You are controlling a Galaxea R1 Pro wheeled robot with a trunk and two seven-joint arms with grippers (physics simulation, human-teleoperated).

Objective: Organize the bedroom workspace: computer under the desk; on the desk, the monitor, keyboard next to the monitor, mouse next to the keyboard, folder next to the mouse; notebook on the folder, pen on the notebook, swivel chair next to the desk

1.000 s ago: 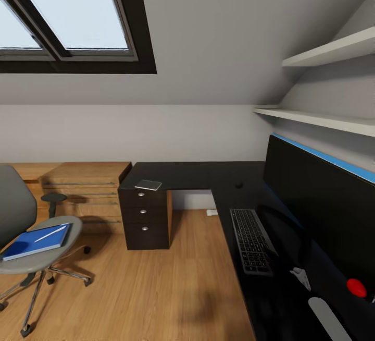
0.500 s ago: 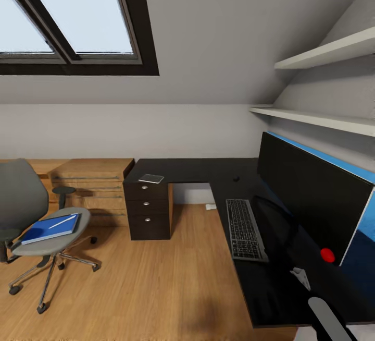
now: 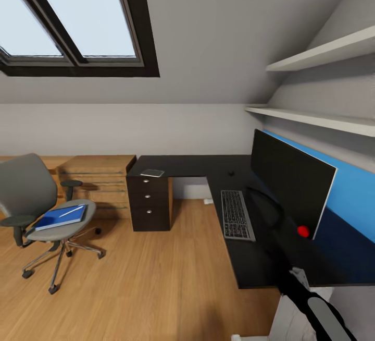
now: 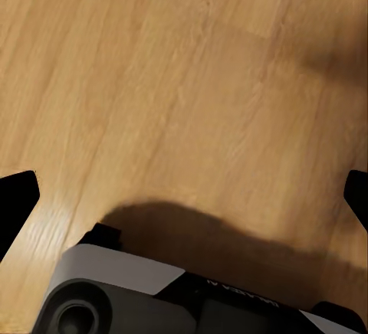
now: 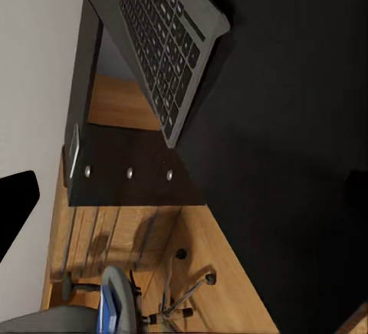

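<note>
The swivel chair [image 3: 31,195] stands on the floor left of the desk [image 3: 182,166]. On its seat lies the blue folder [image 3: 58,218] with the white pen [image 3: 73,210] on top. The notebook [image 3: 152,173] rests on the desk above the drawer unit [image 3: 150,203]. The monitor [image 3: 289,182] stands on the desk's right wing, with the keyboard [image 3: 237,215] in front of it and the mouse [image 3: 230,173] farther back. My right gripper [image 5: 184,196] hangs open over the desk near the keyboard [image 5: 165,50]. Over bare floor, my left gripper [image 4: 184,196] is open. The computer is out of view.
A low light-wood cabinet [image 3: 96,177] sits against the wall between chair and drawer unit. Two white shelves [image 3: 312,117] jut out above the monitor. A dark-framed skylight [image 3: 78,23] is set in the sloped wall. Wood floor [image 3: 156,278] spreads in front of the desk.
The whole view has pulled back from the desk, so the chair, monitor and the desk's near edge show more fully. The things themselves have not moved.
</note>
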